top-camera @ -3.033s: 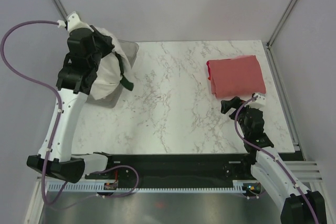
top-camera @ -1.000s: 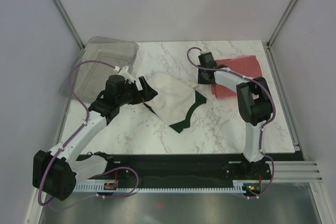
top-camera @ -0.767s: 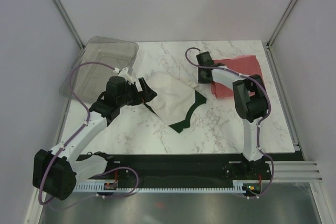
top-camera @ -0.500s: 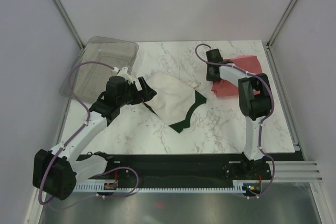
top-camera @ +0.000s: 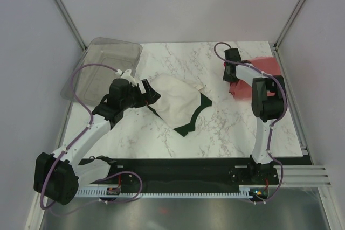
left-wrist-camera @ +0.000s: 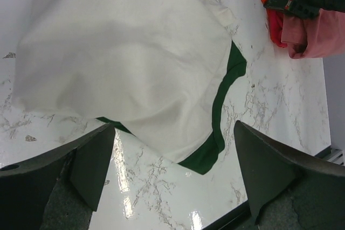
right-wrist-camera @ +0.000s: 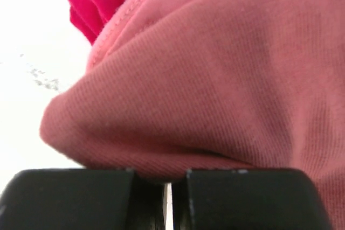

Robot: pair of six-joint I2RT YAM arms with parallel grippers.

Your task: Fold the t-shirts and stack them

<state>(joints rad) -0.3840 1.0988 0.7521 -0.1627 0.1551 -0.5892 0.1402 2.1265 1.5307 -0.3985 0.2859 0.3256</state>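
The cream-white t-shirt [top-camera: 175,100] with a dark green sleeve [top-camera: 200,106] lies crumpled at the table's middle; the left wrist view shows it [left-wrist-camera: 124,63] spread ahead of the fingers. My left gripper [top-camera: 149,94] stands open at its left edge, nothing between the jaws [left-wrist-camera: 175,173]. The coral-red t-shirt [top-camera: 265,63] lies bunched at the back right. My right gripper [top-camera: 232,78] is at its left edge. In the right wrist view the jaws [right-wrist-camera: 168,187] are almost together, with a fold of the red cloth [right-wrist-camera: 226,79] pressed into them.
A clear grey plastic bin [top-camera: 108,52] stands at the table's back left corner, behind my left arm. Metal frame posts rise at both back corners. The black rail with the arm bases runs along the near edge [top-camera: 183,168].
My right gripper has swung right, into the red shirt, whose left side is now bunched up. The left arm has come down and opened, and the white shirt has gone from the back left to the table's middle.
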